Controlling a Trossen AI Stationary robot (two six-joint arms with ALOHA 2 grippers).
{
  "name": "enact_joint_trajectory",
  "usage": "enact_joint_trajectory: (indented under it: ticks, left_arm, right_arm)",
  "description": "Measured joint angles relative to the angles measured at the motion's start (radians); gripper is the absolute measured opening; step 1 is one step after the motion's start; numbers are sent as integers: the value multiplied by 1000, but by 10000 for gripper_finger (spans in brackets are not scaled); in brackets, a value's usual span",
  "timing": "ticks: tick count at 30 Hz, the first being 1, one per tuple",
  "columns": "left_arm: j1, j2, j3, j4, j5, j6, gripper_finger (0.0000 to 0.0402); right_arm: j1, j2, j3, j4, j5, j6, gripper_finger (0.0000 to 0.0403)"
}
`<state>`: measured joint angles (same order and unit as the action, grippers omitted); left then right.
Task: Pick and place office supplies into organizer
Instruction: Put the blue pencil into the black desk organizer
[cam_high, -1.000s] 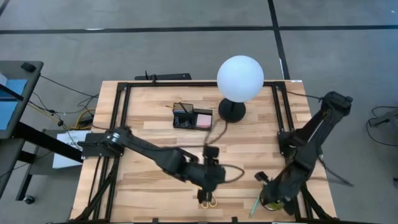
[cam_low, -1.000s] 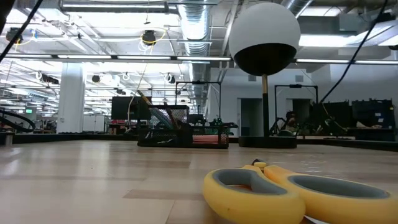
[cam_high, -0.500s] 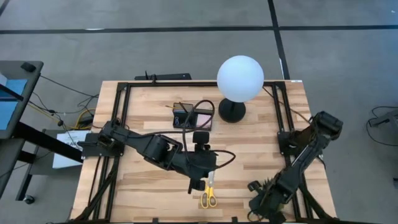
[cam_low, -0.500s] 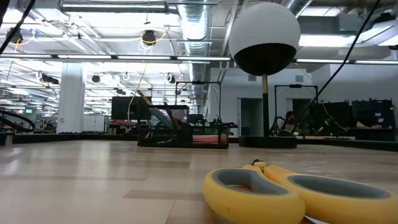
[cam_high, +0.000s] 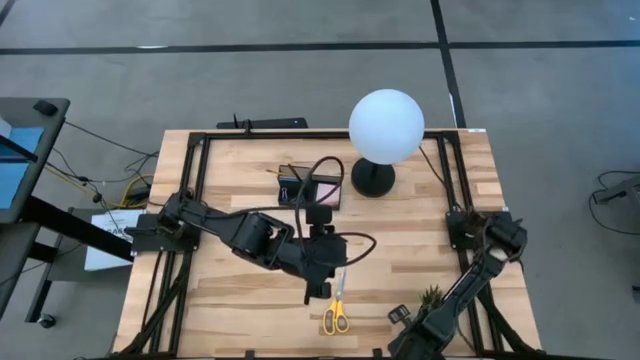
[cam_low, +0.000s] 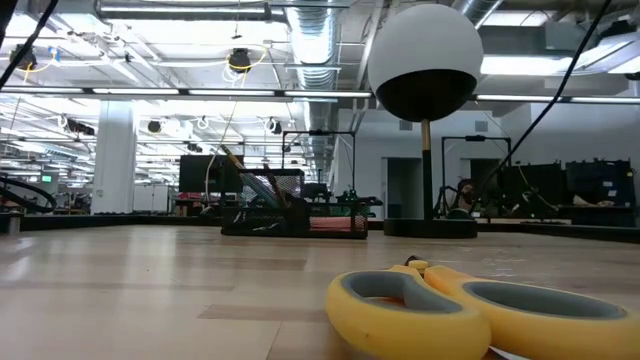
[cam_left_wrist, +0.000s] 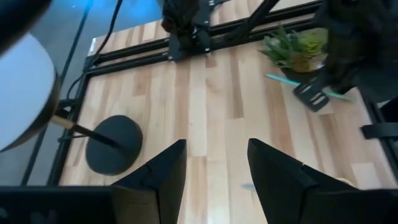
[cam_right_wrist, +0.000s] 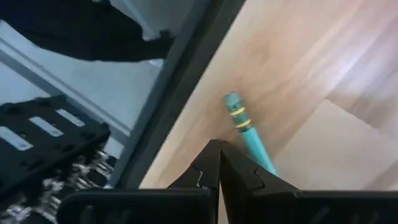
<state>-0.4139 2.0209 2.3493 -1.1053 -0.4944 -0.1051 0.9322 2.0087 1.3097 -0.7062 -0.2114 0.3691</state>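
The yellow-handled scissors (cam_high: 335, 312) lie flat on the wood near the table's near edge, and their handles (cam_low: 470, 310) fill the low view. My left gripper (cam_high: 320, 283) hovers open just beyond the scissors' blade end (cam_left_wrist: 216, 144). My right gripper (cam_left_wrist: 314, 96) is at the near right corner beside the potted plant (cam_high: 432, 297), shut and empty by a teal pencil (cam_right_wrist: 245, 127). The black organizer (cam_high: 310, 188), with a pink pad in it, stands at the far middle. The teal pencil lies on the wood beside my right gripper's two shut fingers (cam_right_wrist: 214, 165). The pencil's banded end (cam_right_wrist: 233, 106) lies past the fingertips. In the left wrist view the pencil (cam_left_wrist: 283, 81) lies by the plant, at a slant. It is not lifted clear.
The white globe lamp (cam_high: 385, 125) stands on its black base (cam_high: 372, 178) right of the organizer. Black frame rails (cam_high: 455, 190) run along the table's sides. Bare wood lies between the scissors and the organizer.
My left gripper has drawn back from over the scissors' handles toward the far edge, leaving the whole scissors in view, lying still. My right arm has folded down, and its gripper has moved toward the near edge and a little left.
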Motion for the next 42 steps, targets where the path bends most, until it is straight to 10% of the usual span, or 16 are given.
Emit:
enact_joint_trajectory:
  ticks: [24, 32, 42]
  left_arm:
    - [-28, -3, 0, -41, -36, -37, 167]
    - [-32, -11, 0, -57, -115, -123, 167]
    - [-103, -22, 0, -73, -145, -155, 167]
  right_arm:
    - [-156, -147, 61, -168, 312, -215, 0]
    - [-232, -401, 55, -233, 579, -99, 0]
    - [-221, -749, -203, -68, 472, 111, 0]
